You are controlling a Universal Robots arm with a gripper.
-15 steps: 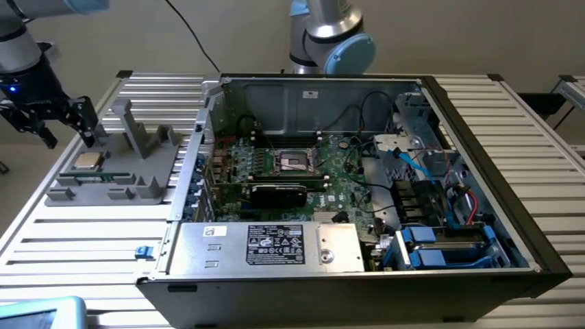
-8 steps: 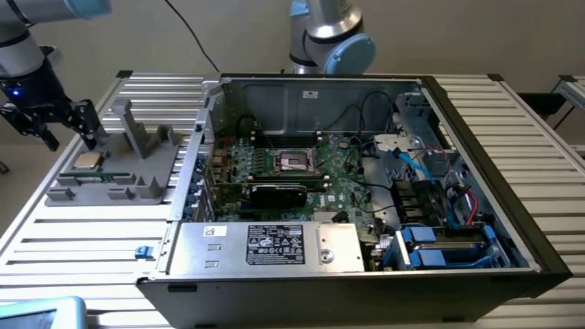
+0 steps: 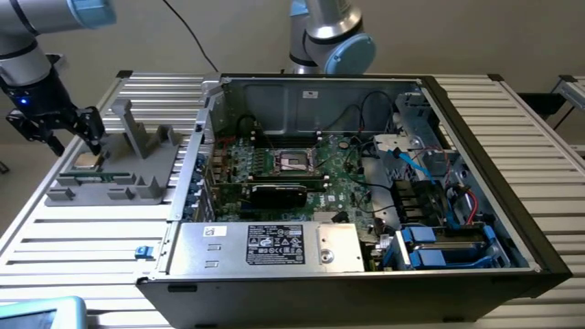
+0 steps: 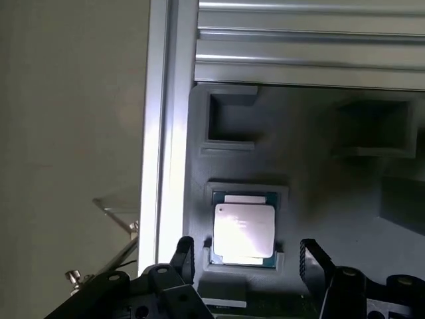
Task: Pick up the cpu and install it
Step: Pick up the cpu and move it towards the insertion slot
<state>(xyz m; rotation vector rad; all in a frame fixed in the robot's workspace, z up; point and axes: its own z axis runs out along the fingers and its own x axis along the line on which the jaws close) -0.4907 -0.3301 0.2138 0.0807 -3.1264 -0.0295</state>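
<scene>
resting under the spread end effector (image 4: 246,244), the cpu (image 4: 244,229).

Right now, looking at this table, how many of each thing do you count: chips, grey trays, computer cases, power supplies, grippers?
cpu: 1, lying in the tray
grey tray: 1
case: 1, open
power supply: 1, inside the case
gripper: 1, open above the cpu
Total: 5
</scene>
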